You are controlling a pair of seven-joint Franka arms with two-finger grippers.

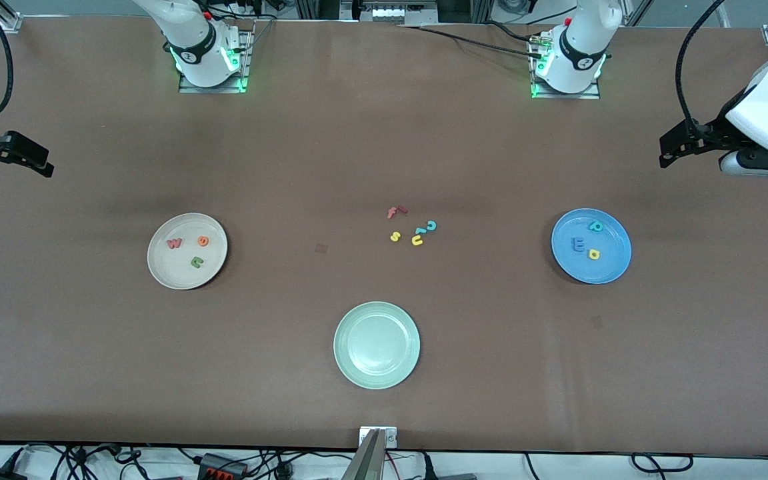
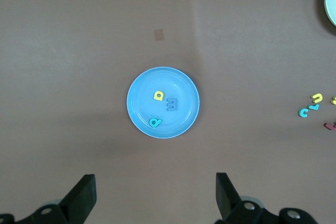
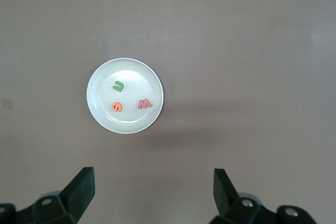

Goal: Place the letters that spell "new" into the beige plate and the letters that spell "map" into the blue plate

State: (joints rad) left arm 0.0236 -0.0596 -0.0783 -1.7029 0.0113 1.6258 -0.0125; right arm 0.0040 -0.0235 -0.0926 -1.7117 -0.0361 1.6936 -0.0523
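The beige plate [image 1: 179, 275] [image 3: 131, 71] lies toward the right arm's end of the table. It holds a salmon-red w [image 1: 174, 243] [image 3: 145, 104], an orange e [image 1: 203, 241] [image 3: 117, 107] and a green n [image 1: 197, 262] [image 3: 118, 85]. The blue plate [image 1: 615, 264] [image 2: 185, 84] lies toward the left arm's end with a teal p [image 1: 596, 226] [image 2: 154, 123], a blue m [image 1: 579, 245] [image 2: 172, 105] and a yellow a [image 1: 594, 254] [image 2: 158, 96] in it. My left gripper [image 1: 672, 151] [image 2: 156, 195] hangs open and empty over bare table beside the blue plate. My right gripper [image 1: 41, 161] [image 3: 154, 192] hangs open and empty over bare table beside the beige plate.
A pale green plate [image 1: 377, 313] sits empty nearest the front camera. Mid-table lie a red f [image 1: 396, 212], a yellow s [image 1: 395, 236], a yellow u [image 1: 417, 240] and two teal hooked letters [image 1: 431, 226]. Small tape patches [image 1: 321, 249] mark the brown cloth.
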